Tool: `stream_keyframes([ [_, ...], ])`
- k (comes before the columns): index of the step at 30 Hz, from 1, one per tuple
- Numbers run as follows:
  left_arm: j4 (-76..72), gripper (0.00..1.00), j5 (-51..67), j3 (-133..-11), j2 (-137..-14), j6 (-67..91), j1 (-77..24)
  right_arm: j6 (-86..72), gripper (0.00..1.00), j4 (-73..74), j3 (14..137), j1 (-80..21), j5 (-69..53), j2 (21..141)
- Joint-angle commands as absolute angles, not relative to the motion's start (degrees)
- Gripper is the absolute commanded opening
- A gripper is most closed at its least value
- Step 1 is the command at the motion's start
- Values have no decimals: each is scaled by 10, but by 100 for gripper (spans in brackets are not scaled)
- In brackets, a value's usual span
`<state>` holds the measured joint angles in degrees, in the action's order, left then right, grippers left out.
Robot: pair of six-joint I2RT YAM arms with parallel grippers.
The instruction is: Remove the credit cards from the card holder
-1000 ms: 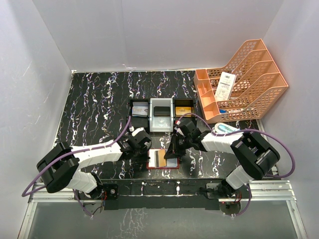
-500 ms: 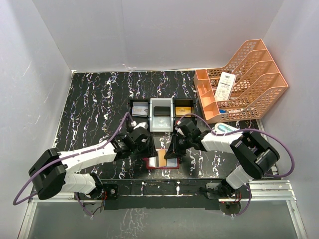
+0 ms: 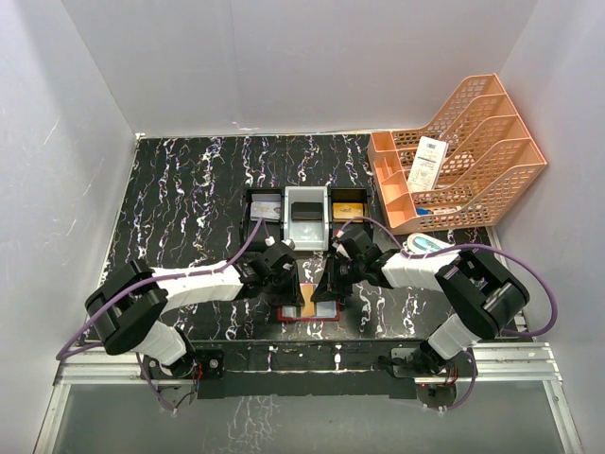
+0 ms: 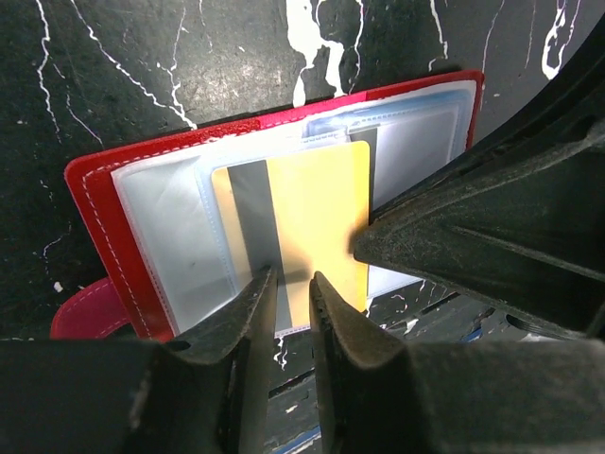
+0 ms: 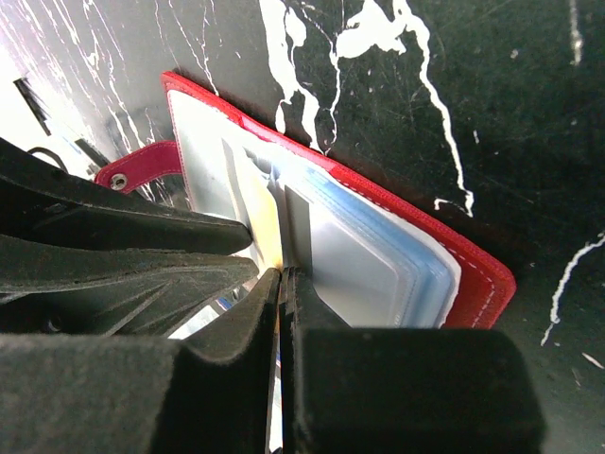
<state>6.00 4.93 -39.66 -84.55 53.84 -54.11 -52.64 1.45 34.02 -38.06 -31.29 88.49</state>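
Black, white-veined tabletop (image 3: 180,189) inside white walls. The opened red card holder (image 3: 307,318) lies at lower centre of the overhead view, between both arms. An orange-gold credit card (image 4: 317,208) juts from its clear pockets. Left gripper (image 4: 290,284): jaws narrowly apart over the card's near edge. Right gripper (image 5: 282,284): jaws pressed together, tips on the sleeves. The card is probably light, stiff and slick, best pinched by its exposed edge
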Motion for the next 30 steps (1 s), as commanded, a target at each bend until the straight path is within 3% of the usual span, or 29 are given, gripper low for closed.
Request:
stream_keyframes([
  [1,107,19,17,-374,-846,546,-544,-520,0,7,335,-377,-296,880],
  [30,159,15,-22,-374,-838,527,-544,-492,0,80,349,-367,-268,844],
])
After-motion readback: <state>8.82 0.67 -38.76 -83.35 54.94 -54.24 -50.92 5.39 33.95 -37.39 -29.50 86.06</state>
